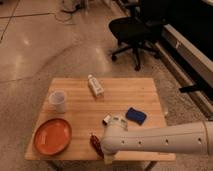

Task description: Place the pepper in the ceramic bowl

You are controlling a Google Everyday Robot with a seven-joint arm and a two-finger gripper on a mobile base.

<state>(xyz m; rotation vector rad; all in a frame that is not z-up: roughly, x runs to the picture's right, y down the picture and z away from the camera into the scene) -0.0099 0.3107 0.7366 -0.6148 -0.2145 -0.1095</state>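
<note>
The pepper (94, 143) lies near the front edge of the table (130, 95), just right of the bowl (52, 136) but not in it. The gripper (106, 151) sits at the end of the white arm (165, 140), low over the table and right next to the pepper, likely so it can grab it. The arm's round end hides most of it, but it is partly open; I cannot tell if it touches the pepper. The bowl has nothing in it.
</note>
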